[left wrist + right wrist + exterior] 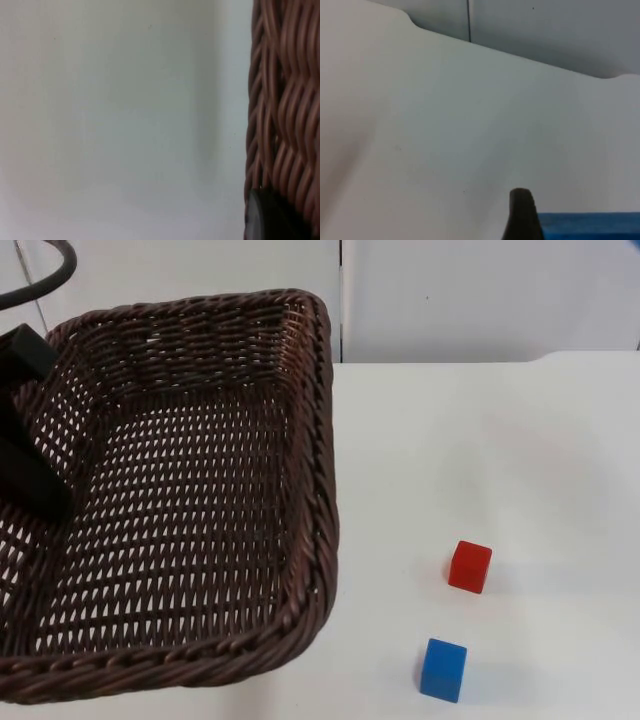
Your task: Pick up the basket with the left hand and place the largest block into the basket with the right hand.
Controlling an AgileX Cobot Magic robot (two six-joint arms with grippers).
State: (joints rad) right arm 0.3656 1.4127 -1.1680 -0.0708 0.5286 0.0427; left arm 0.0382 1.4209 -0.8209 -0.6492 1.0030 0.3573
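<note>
The left end effector (30, 440) was clamped on the rim of the wicker basket (190, 490), which appeared lifted toward the top camera, so the first step looked done. The right end effector (522, 215) held a large blue block over the desk (500, 460); with the red block (470, 566) also outside, placing remained.

White surface (480, 460), smooth, matte, evenly lit, soft shadows only. Far edge meets a grey partition wall (480, 300). Wall in flat panels; one vertical seam (341, 300) runs down to the surface edge. Right wrist view: same seam (469, 20) in the wall, and the surface's far edge with a rounded step (410, 20) in its outline. Few tiny dark specks on the surface.
</note>
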